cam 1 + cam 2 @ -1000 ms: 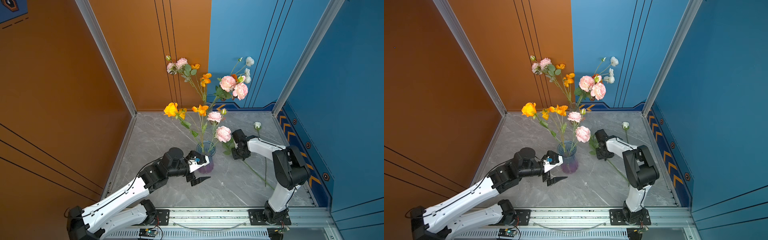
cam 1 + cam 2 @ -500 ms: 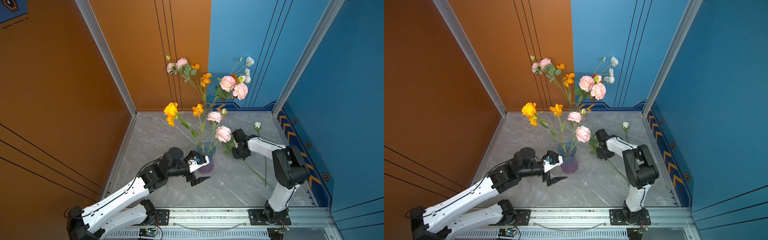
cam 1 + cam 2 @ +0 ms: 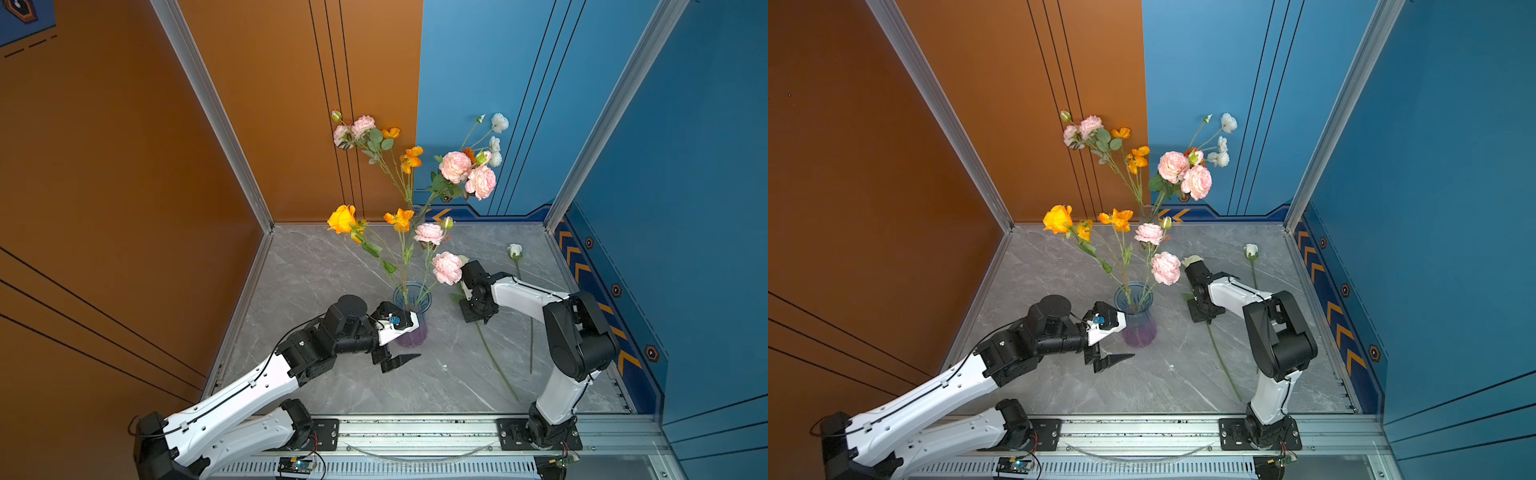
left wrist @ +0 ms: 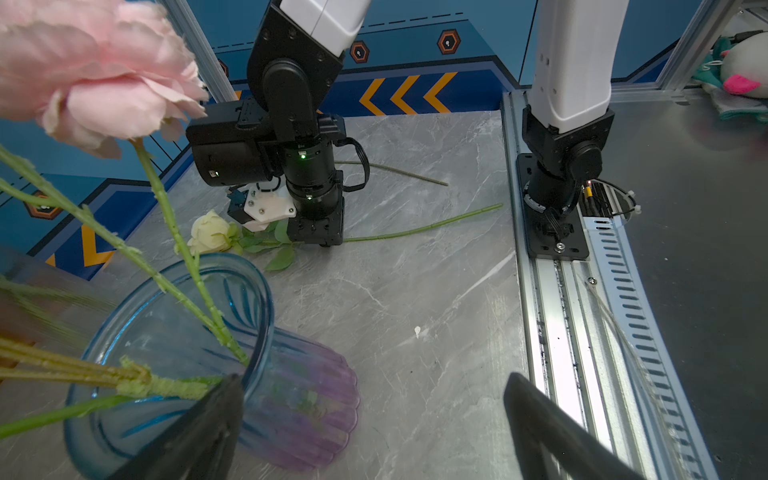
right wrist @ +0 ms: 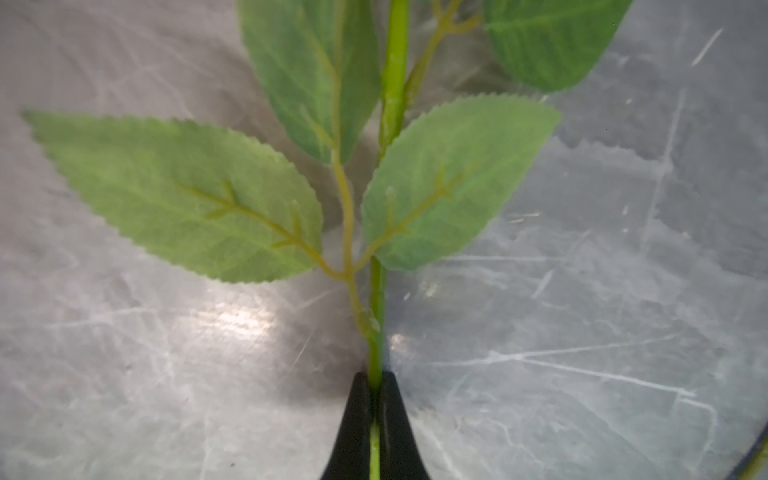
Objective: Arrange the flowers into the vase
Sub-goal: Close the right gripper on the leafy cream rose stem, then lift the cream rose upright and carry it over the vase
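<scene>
Flowers (image 3: 446, 268) with pink and orange blooms stand in the blue and purple vase (image 3: 422, 311) near the middle of the table (image 3: 316, 266). On the left we see the left gripper (image 4: 370, 384) beside this vase. Its jaws are wide apart and hold nothing, and one finger is just beside the vase wall. To the right of the vase, the right gripper (image 5: 375, 380) is down at the table, its jaws clamped on the green stem of a cream flower (image 4: 210, 235) which lies flat there. Further right, a white flower (image 3: 514, 250) lies alone on the table.
</scene>
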{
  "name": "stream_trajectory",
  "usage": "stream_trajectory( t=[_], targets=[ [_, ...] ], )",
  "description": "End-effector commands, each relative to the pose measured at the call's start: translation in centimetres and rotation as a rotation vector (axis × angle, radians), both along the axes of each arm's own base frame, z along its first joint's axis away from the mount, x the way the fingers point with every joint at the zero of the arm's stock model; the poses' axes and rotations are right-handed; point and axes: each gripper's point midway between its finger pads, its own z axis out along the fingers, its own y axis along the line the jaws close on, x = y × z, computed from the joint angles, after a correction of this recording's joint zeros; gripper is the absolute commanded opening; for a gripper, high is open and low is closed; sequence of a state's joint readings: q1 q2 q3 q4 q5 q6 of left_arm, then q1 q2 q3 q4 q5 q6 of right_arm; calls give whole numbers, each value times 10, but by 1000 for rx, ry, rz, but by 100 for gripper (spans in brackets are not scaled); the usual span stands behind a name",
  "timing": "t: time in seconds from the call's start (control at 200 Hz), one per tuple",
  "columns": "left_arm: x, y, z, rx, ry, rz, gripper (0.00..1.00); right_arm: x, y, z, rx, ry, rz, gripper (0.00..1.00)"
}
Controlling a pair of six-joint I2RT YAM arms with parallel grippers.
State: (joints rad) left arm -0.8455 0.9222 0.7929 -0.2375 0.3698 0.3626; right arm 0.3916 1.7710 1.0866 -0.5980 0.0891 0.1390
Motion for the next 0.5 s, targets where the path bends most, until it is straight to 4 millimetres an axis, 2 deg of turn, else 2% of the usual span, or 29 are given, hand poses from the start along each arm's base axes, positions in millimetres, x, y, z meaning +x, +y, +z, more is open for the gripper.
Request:
stream_trajectory(
  t=[0.0,0.09,0.24,0.3,0.375,0.495],
  targets=[
    [-2,2,13,-8,-31,-3,98,-7,-13,18,-32,-38,-51,0],
    [-2,2,13,-9,-31,-4,98,-4,-24,33,11,-84,-162,0],
    [-4,3,16,-16,-39,-5,98,1,-46,56,193,-164,-390,0],
    [-4,4,18,-19,-44,-4,98,5,-55,71,254,-227,-456,0],
    [-4,6,21,-25,-56,0,98,9,-63,98,319,-334,-500,0],
    [-3,11,26,-37,-75,16,98,10,-71,162,382,-551,-509,0]
  ],
)
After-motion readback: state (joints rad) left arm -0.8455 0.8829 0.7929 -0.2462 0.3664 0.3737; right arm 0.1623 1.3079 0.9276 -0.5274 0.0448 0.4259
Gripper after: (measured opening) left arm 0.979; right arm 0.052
